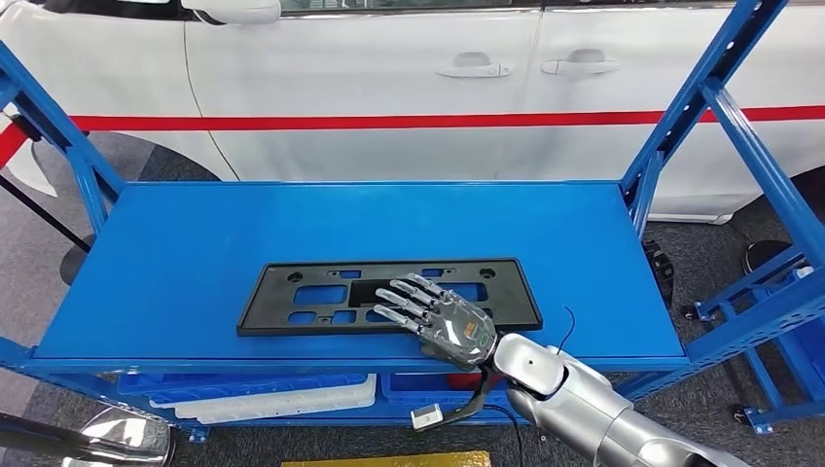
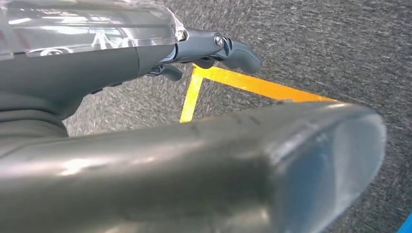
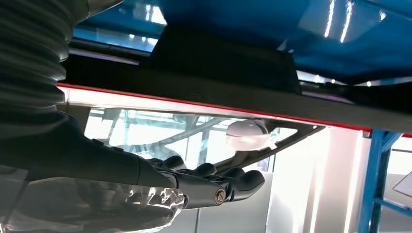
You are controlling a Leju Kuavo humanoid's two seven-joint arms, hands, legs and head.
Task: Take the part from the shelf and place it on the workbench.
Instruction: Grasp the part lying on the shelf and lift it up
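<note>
Silver right arm (image 1: 593, 404) is seen nearest the camera, entering from the lower right of the head view and reaching up onto the shelf. White car (image 1: 389, 78) with a red stripe along its doors is seen filling the far side of the scene behind the rack. Blue shelf (image 1: 175, 243) is seen between car and robot, framed by blue uprights (image 1: 725, 107) at left and right. Black part (image 1: 292, 292), a long flat slotted plate, is laid flat on the shelf top, near its front edge and slightly right of centre; it is not lifted. Right hand (image 1: 438, 316) is placed over the right portion of the part, fingers extended and spread, pointing left and far; contact with the plate looks likely but a grasp is not seen, nothing is clamped. In the right wrist view the hand (image 3: 145, 189) is seen with dark fingers (image 3: 238, 182) reaching out straight. Left hand (image 2: 145, 53) is seen in the left wrist view above grey carpet (image 2: 316, 43) with a yellow floor line (image 2: 252, 85); its fingers (image 2: 238, 51) are partly seen, whether apart or curled cannot be told. White trays (image 1: 282, 399) are seen on the lower level under the shelf.
</note>
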